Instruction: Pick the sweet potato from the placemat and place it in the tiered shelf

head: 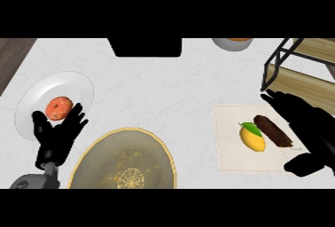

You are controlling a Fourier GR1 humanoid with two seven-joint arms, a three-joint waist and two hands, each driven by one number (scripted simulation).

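A dark brown sweet potato (273,131) lies on the pale placemat (230,150) at the right, beside a yellow lemon (252,138) with a green leaf. My right hand (307,126) hovers open just right of the sweet potato, fingers stretched toward the far side and thumb low near the mat's right corner; nothing is held. The tiered shelf (302,62), wooden boards in a black frame, stands at the far right behind the mat. My left hand (59,131) rests open at the left, fingers up over a white plate's edge.
A white plate (39,95) at the left carries a red-orange fruit (59,107). A large golden round platter (124,159) sits at the front middle. A black object (145,46) and a white bowl (232,43) stand at the far edge.
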